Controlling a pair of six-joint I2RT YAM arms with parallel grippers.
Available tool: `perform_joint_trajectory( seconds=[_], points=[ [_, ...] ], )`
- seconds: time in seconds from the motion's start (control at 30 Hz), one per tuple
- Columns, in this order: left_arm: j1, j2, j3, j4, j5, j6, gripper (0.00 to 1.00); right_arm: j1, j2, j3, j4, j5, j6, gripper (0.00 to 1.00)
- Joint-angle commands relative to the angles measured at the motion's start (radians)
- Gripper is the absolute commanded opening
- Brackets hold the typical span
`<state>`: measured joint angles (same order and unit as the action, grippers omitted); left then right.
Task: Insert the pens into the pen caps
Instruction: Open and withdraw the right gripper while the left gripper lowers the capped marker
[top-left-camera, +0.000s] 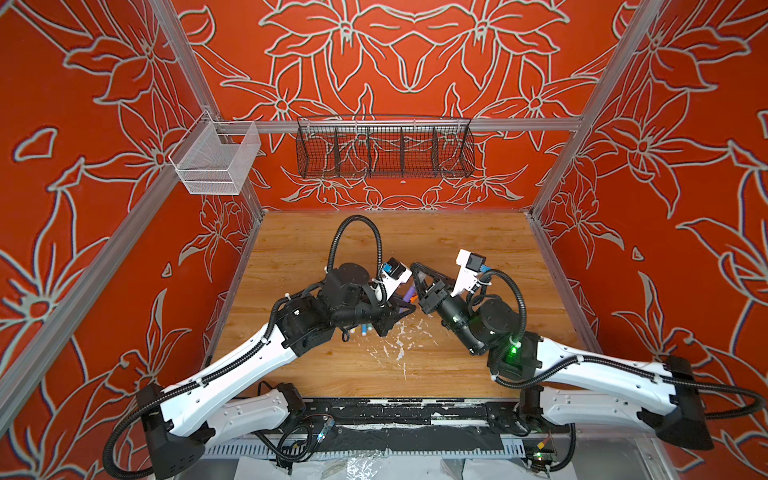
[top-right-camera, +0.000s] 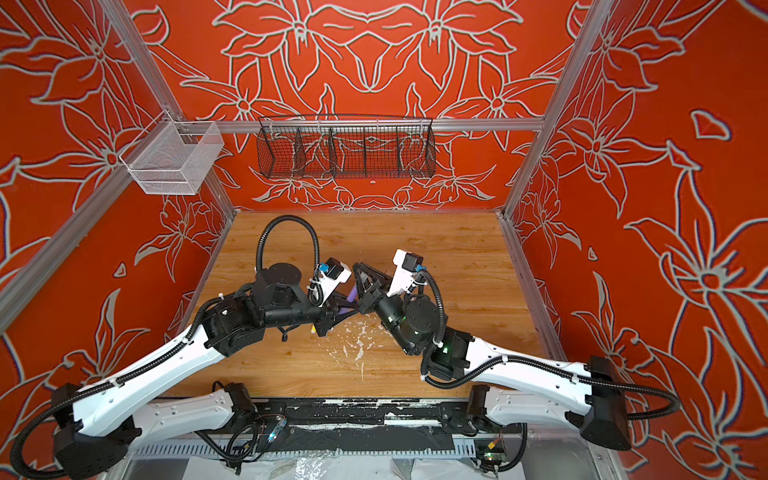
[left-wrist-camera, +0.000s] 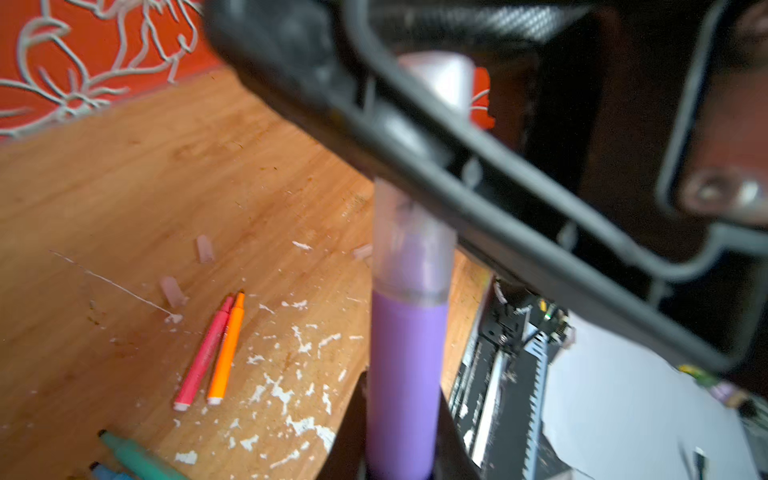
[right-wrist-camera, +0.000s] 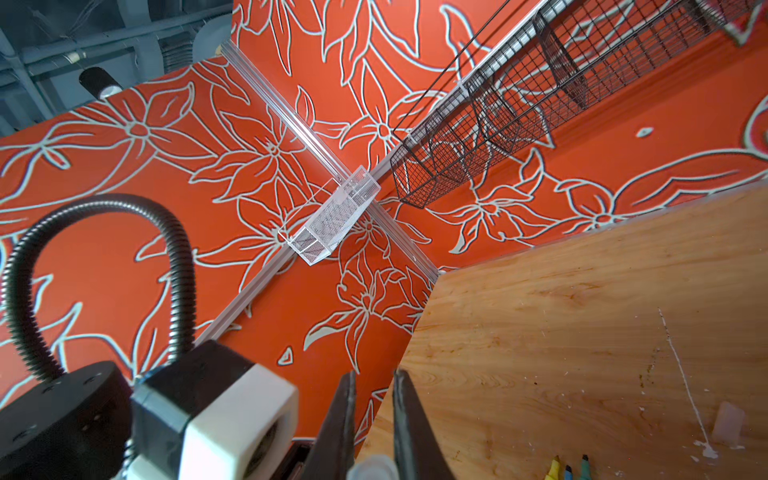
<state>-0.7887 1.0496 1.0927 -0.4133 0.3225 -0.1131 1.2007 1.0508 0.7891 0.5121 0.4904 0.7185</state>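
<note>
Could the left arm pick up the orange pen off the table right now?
Probably not yet. The left fingers are shut on the purple pen, whose tip sits in the clear cap pinched by the right fingers. The orange pen itself lies uncovered beside the pink pen.

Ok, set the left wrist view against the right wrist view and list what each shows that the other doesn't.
Only the left wrist view: the purple pen, its tip inside a clear cap, and the pink-red pen beside the orange pen. Only the right wrist view: the black wire basket, white mesh basket and yellow pen tip. Both: the wooden table, green pen, blue pen, and a loose cap by the white scratch.
</note>
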Motion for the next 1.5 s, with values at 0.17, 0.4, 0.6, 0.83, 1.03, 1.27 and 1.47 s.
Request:
perform_joint_trajectory(
  seconds=[0.17, 0.4, 0.6, 0.83, 1.03, 1.27, 1.47],
  points=[
    [0.199, 0.041, 0.177, 0.454, -0.127, -0.213, 0.00, 0.168, 0.084, -0.044, -0.213, -0.419, -0.043, 0.00],
    [0.201, 0.072, 0.170, 0.446, -0.205, -0.097, 0.00, 0.170, 0.088, -0.024, -0.266, -0.382, -0.036, 0.00],
    [0.200, 0.031, 0.084, 0.419, -0.181, -0.044, 0.00, 0.168, 0.023, 0.033, -0.482, -0.169, -0.014, 0.14],
    [0.200, -0.015, -0.041, 0.216, -0.304, -0.107, 0.00, 0.166, -0.068, 0.150, -0.738, 0.035, -0.043, 0.50],
    [0.203, -0.045, -0.193, 0.108, -0.436, -0.182, 0.00, 0.085, -0.168, 0.133, -0.894, 0.154, -0.046, 0.62],
    [0.239, -0.014, -0.298, 0.094, -0.523, -0.222, 0.00, -0.207, -0.210, 0.097, -0.954, 0.008, -0.058, 0.64],
    [0.308, 0.051, -0.301, 0.105, -0.468, -0.254, 0.00, -0.378, -0.043, 0.151, -0.980, -0.057, -0.116, 0.64]
  ],
)
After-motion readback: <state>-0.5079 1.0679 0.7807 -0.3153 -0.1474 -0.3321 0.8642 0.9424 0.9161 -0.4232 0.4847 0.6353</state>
